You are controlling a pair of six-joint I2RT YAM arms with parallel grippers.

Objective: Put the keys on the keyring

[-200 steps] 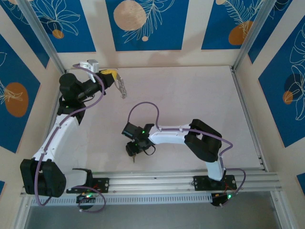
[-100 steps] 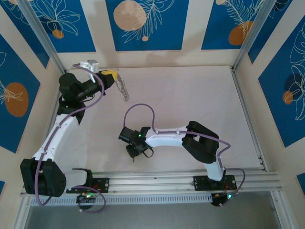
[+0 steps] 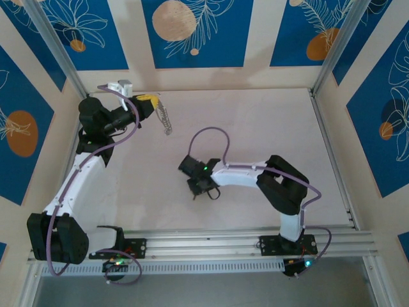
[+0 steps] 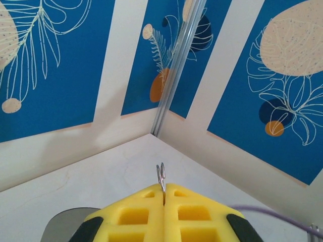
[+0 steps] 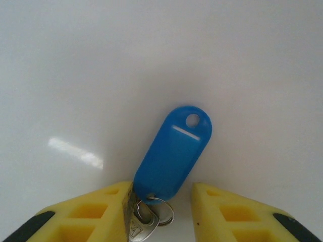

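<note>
One pale table (image 3: 268, 128), walled on three sides, with wide bare room on its right. Two arms. The left gripper (image 4: 164, 190), by the far left corner, has its fingers pressed together on one keyring (image 3: 167, 120), which dangles beneath it. The right gripper (image 5: 161, 186), near the table's middle, stands narrowly parted around one blue tag (image 5: 174, 151). Its key (image 5: 137, 224), cut off by the frame, seems to touch one finger.

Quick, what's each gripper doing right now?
Left gripper: closed, pinching the keyring.
Right gripper: open, fingers either side of the blue key, not clamped on it.
</note>
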